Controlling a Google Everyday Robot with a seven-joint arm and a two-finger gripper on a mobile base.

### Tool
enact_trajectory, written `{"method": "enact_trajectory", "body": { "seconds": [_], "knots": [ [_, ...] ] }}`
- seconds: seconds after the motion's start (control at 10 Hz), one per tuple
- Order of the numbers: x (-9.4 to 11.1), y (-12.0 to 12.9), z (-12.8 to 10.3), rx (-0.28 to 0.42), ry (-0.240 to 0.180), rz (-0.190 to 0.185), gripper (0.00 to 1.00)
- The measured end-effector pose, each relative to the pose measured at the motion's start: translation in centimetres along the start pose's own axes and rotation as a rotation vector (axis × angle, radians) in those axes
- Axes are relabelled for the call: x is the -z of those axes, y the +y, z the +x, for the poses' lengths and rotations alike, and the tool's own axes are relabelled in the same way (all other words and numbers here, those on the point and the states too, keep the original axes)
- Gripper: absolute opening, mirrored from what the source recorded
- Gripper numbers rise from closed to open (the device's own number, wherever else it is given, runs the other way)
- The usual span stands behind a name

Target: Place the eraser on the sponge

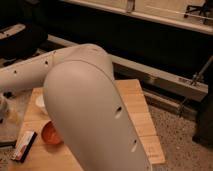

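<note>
Eraser (25, 145) lies on the table (140, 115) beside the orange bowl (50, 134); gripper out of view leftward, state unseen

The robot's arm (92, 120) is showing as a smooth, off-white moulded shell, glossy enough to be catching soft highlights. Its big link (85, 100), rising over the wooden table (142, 107), is bulging like a rounded capsule, with small dark oval recesses (118, 110) running in a line down the side nearest the table's right edge. A slimmer forearm tube (30, 76) of the same cream colour is tapering above the table's left end, carrying similar dark dots (47, 63). The gripper is sitting out of sight beyond the table's left edge; a greyish shape (3, 106) there is possibly part of the wrist.
</note>
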Motion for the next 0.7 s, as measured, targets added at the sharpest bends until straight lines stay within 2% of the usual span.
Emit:
{"method": "enact_trajectory", "body": {
  "seconds": [0.7],
  "knots": [
    [-0.04,-0.04,-0.05,-0.001,0.001,0.001,0.65]
  ]
}}
